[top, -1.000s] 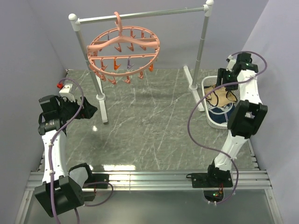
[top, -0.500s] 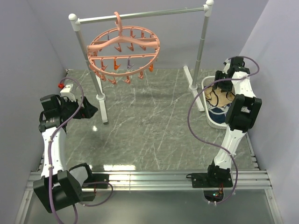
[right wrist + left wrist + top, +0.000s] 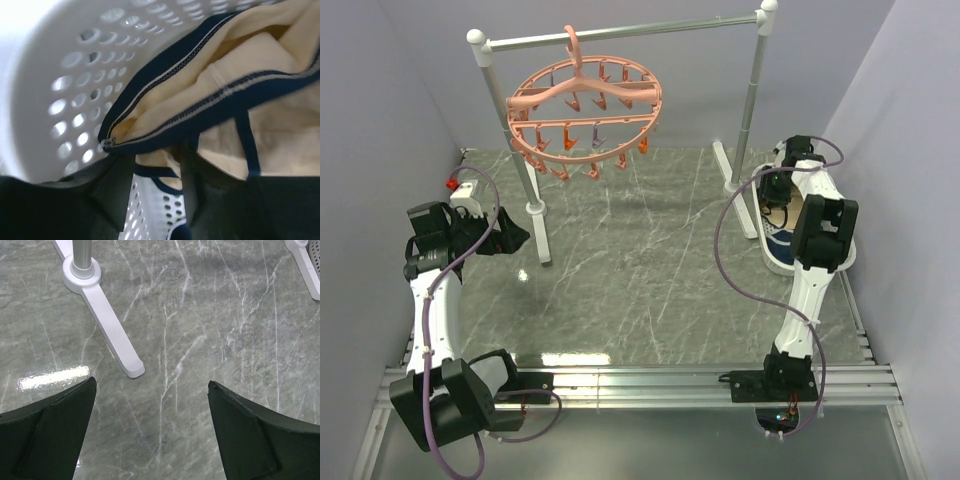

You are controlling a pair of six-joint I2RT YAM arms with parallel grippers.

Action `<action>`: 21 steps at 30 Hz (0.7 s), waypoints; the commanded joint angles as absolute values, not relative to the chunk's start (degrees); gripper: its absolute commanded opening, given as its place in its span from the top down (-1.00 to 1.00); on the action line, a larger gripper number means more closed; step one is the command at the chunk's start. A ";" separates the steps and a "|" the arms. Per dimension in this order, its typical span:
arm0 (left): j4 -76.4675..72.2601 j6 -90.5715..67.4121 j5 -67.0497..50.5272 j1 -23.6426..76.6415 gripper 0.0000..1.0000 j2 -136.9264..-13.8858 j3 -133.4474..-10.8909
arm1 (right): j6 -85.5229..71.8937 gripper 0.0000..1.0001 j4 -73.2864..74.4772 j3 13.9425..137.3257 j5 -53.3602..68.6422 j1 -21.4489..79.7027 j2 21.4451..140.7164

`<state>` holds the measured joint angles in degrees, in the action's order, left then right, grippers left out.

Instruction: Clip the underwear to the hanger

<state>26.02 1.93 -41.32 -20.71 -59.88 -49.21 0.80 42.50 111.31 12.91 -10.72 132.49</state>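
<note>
Grey marble table [image 3: 640, 270], white basket [image 3: 60, 100]. Right claw [image 3: 156, 167] straddles underwear [image 3: 240, 90]; grip cannot be told. A trim-only pinch may slip. Left claw [image 3: 151, 382] released.

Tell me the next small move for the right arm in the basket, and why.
Probably close the right gripper on the underwear at its navy-trimmed edge. Its jaws stand apart inside the white basket, with a fold of the beige fabric lying at the fingertips, so a grip looks within reach. The pink hanger has no cloth on it, and the left gripper hangs open over the table.
</note>
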 commanded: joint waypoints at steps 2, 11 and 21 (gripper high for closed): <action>26.28 3.07 -42.19 -20.92 -0.99 -59.94 -51.94 | 0.09 0.44 40.69 112.06 11.34 -10.90 132.19; 27.25 2.55 -42.01 -20.83 -0.99 -59.24 -52.91 | 2.81 1.00 42.88 103.63 13.27 -15.80 112.46; 28.65 0.79 -41.84 -20.83 -0.99 -58.97 -55.28 | 6.07 1.00 52.29 100.99 23.81 -17.40 95.72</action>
<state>28.29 1.52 -41.15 -20.71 -59.83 -52.03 4.82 47.07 101.65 18.85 -18.50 96.79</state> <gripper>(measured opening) 0.994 0.010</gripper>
